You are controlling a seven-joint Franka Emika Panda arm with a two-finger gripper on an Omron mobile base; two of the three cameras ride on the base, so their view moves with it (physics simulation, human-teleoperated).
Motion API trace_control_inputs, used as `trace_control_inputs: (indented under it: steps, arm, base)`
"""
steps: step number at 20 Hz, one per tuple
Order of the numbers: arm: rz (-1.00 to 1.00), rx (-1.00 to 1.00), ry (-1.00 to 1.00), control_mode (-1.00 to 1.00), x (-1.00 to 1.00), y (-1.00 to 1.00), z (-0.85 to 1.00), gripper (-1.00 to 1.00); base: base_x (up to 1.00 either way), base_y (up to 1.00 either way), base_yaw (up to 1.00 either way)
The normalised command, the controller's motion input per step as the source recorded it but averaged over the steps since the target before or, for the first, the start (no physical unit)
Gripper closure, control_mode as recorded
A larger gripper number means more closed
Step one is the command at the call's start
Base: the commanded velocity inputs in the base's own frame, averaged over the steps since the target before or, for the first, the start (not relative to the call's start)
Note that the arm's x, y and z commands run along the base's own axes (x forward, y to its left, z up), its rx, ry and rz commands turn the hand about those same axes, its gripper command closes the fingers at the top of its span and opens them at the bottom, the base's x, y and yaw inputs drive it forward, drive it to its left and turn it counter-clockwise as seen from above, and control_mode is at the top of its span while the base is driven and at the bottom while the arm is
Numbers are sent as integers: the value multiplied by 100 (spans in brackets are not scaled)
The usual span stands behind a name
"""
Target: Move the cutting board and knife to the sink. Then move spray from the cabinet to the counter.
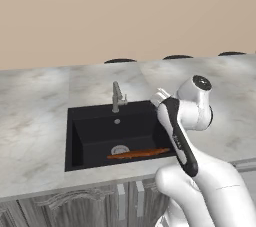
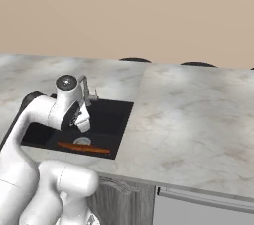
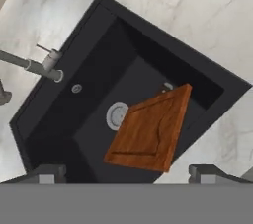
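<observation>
Hand view: cutting board point(image 3: 150, 130) lay tilted in the sink point(image 3: 94, 45), beside the drain, clear of our spread, empty jaws. We judged it stiff, light, slick-faced; best pinched across one rim edge. Marble tabletop point(image 3: 173, 1) all around.

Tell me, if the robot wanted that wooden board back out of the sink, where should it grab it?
Probably by a long edge, from above. The cutting board lies tilted in the sink, beside the drain, so only its thin rim offers a hold. The open fingers already hang overhead.
</observation>
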Motion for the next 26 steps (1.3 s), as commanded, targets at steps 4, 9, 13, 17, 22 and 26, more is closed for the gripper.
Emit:
trace_control_inputs:
  steps: [4,9,13,17,22,26]
  arm:
    - [28,-48,-51,-100,-48,0,52,-100]
    - [3,-1,-6,-100,-3,0,9,-100]
    - [0,0,0,-100,-7,0,0,-100]
    - [0,0,0,100,-44,-2,0,-100]
    - [0,0,0,100,0,0,0,-100]
    - [0,0,0,100,0,0,0,-100]
  base:
    - [0,0,0]
    - [0,0,0]
    - [0,0,0]
    - [-50,-7,-3]
    - [-95,-10,-54]
    - [-51,3,-91]
